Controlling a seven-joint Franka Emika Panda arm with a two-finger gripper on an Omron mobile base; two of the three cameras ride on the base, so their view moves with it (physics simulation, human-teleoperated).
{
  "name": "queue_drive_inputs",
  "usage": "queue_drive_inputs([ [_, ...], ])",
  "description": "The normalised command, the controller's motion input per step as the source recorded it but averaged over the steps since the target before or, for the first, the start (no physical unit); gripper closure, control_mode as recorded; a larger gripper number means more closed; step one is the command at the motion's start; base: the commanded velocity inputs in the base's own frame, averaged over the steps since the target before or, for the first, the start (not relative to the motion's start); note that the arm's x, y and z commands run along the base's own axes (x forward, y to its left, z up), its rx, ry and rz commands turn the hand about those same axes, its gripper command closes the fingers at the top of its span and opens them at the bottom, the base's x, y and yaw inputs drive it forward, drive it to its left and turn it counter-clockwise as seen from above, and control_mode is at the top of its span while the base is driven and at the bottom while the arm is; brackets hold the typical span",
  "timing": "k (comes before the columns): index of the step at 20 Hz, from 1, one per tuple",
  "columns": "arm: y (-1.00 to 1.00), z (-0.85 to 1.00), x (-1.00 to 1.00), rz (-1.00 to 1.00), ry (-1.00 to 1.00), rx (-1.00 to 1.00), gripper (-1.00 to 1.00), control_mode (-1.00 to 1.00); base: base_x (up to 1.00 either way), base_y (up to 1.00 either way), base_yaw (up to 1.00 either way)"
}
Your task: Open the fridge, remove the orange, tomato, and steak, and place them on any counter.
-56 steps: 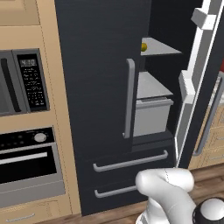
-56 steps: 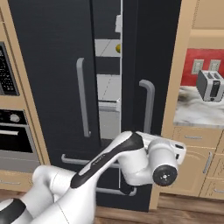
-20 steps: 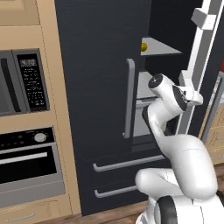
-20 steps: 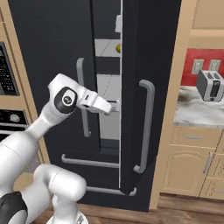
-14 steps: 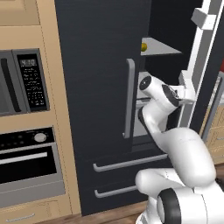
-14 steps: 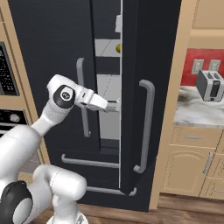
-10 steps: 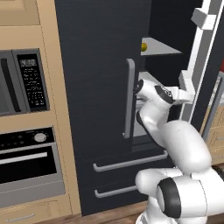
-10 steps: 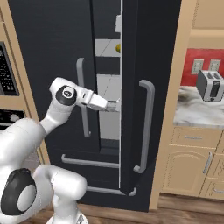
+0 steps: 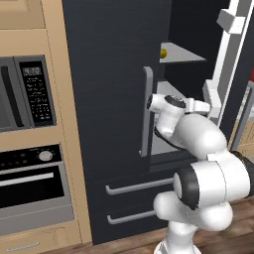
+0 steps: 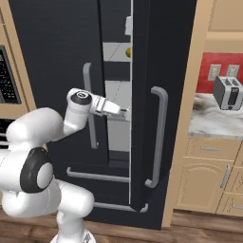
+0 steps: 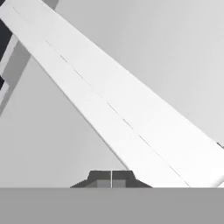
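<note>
Reaching into fridge point(image 9: 114, 74) | R view: toaster point(image 10: 227, 92) | fingers point(image 11: 111, 178) closed

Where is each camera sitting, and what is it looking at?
Left base view: behind the arm, on its left, facing the fridge; the white arm rises lower right.
Right base view: behind, on its right; arm lower left, toaster on the counter.
Hand view: on the hand, facing pale fridge interior, jaws shut.
Both base views share the orange.

The fridge point(image 9: 109, 74) upper shelf point(image 9: 181, 53) carries the orange point(image 9: 162, 52) at its front edge; the counter point(image 10: 213, 122) carries a toaster point(image 10: 227, 93).
</note>
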Motion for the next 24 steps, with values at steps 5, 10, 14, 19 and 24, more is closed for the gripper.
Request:
queue_drive_inputs([
  [5, -0.94, 0.0, -0.05, -0.17, 0.0, -0.07, 1.0, -1.0, 0.0, 0.0, 0.0],
  [10, -1.0, 0.0, -0.4, -0.17, 0.0, -0.06, 1.0, -1.0, 0.0, 0.0, 0.0],
  [14, -0.71, 0.0, -0.27, -0.09, 0.0, 0.01, 1.0, -1.0, 0.0, 0.0, 0.0],
  [19, 0.19, 0.08, -0.07, 0.08, -0.04, 0.13, 1.0, -1.0, 0.0, 0.0, 0.0],
  [24, 0.96, 0.27, 0.0, 0.28, -0.16, 0.17, 1.0, -1.0, 0.0, 0.0, 0.0],
])
